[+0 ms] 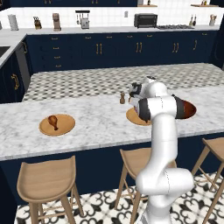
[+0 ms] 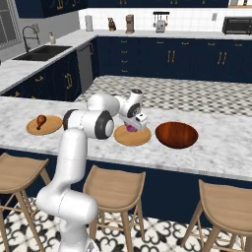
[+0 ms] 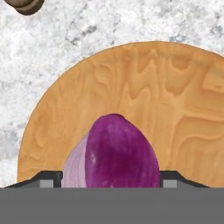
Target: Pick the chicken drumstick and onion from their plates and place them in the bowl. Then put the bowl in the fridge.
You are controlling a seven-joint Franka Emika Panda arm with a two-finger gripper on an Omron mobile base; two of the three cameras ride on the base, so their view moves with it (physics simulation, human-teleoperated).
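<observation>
Little looks done: at the left of the table the single chicken drumstick lies on its plate. At centre the end effector sits low over the one onion on the second plate; whether it is clamped, I cannot tell. To the right, one bowl sits empty.

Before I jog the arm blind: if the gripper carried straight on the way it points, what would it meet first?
Most likely the onion, which lies dead ahead between the fingertips of the gripper, with its plate just beneath it. How much gap remains is unclear.
</observation>
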